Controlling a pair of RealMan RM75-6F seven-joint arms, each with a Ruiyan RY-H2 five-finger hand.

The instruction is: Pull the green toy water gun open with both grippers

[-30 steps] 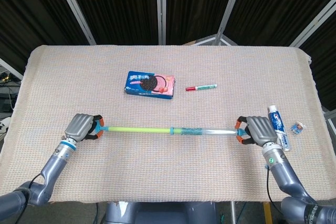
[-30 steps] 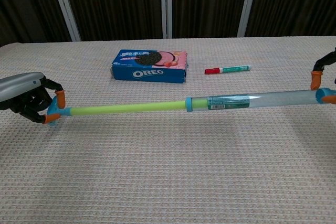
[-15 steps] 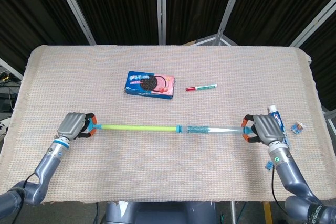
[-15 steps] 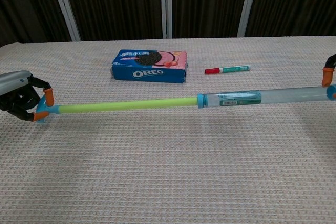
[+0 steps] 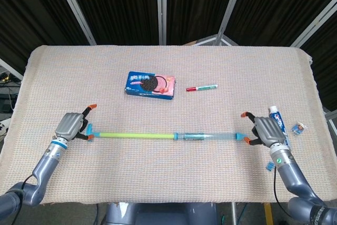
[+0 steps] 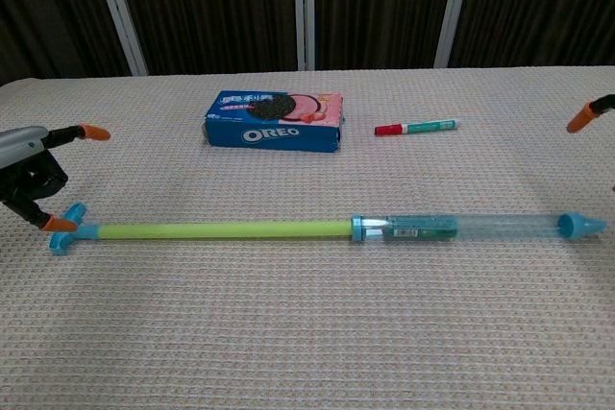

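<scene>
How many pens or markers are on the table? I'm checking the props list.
1: the marker lies just right of the Oreo box, beyond the water gun. None seems hidden.

Glossy plastic water gun (image 6: 327,229) with clear barrel, rough woven tablecloth (image 5: 168,177), glossy cookie box (image 5: 150,84)

In chest view I see right hand (image 6: 588,116) cut by frame edge, only orange fingertip showing; left hand (image 6: 29,176) half cropped. Small packet (image 5: 298,128) just beyond right hand: I can't identify it.
</scene>
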